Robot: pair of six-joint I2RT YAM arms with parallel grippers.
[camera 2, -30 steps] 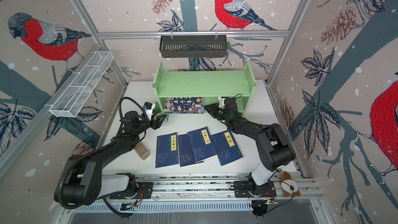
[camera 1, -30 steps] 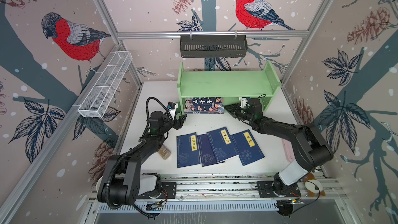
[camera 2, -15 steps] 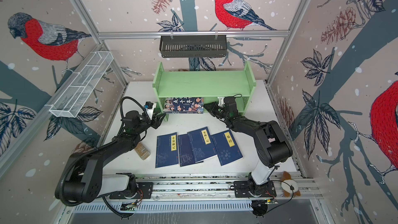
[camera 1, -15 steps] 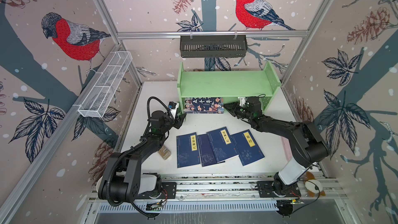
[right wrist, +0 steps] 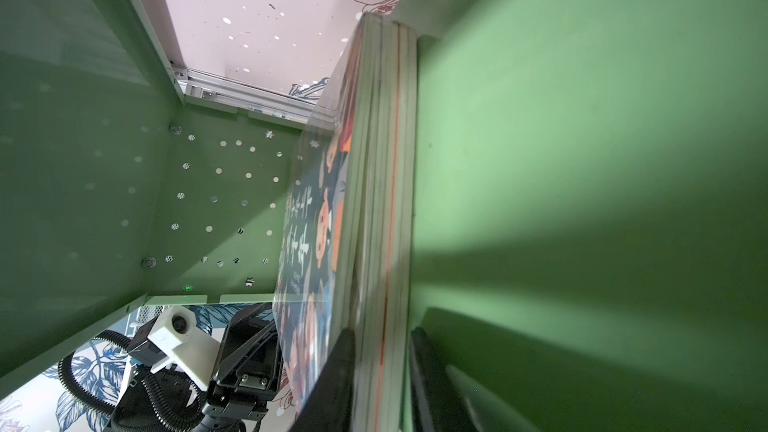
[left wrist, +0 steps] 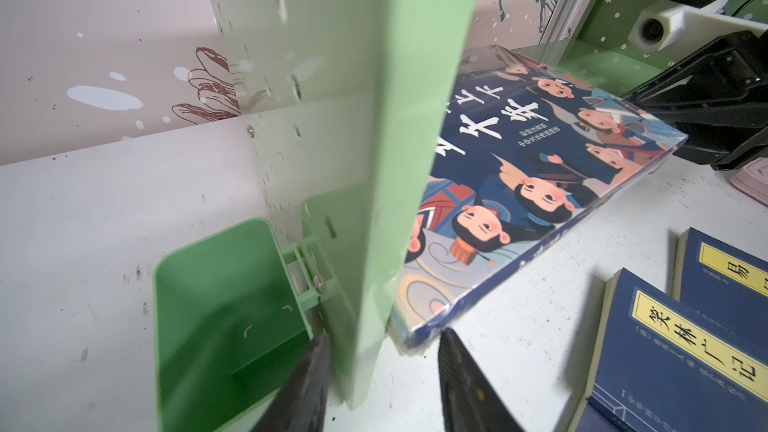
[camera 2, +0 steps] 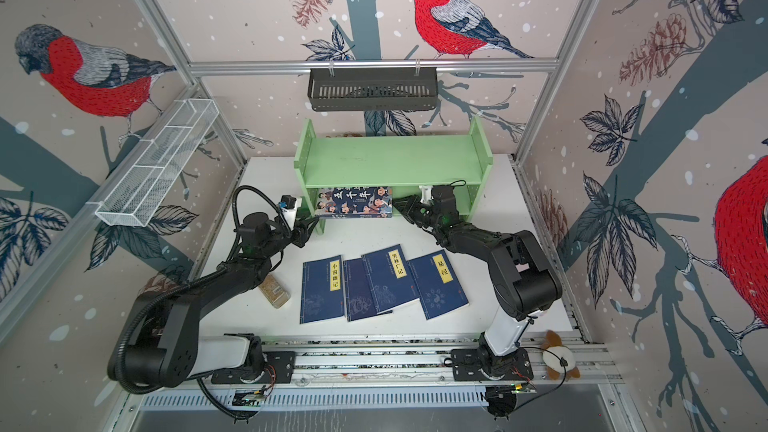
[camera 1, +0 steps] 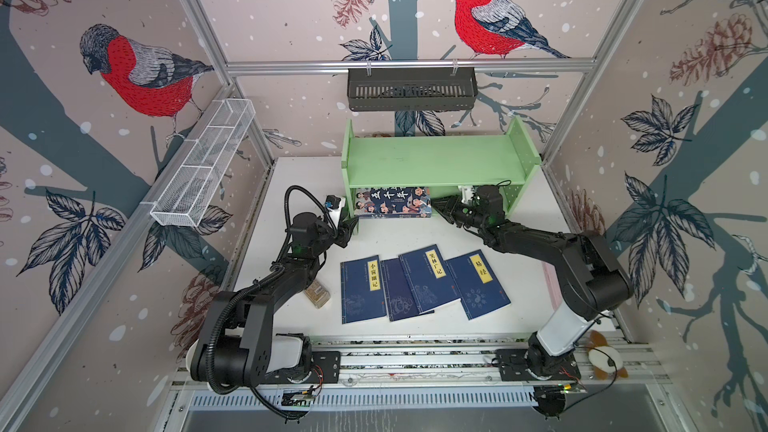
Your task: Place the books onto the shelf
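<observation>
Both arms stretch low: left claw (left wrist: 384, 334) spread astride shelf panel (left wrist: 353, 118), right claw (right wrist: 380, 332) pinching cartoon book (camera 1: 392, 201).

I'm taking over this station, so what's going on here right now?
Two robot arms are shelving books. The cartoon-cover book lies flat on the lower tier of the green shelf, its front part sticking out. The right gripper has its jaws astride that book's right edge. The left gripper, jaws apart, sits at the shelf's left side panel. Four navy books lie on the table, untouched.
</observation>
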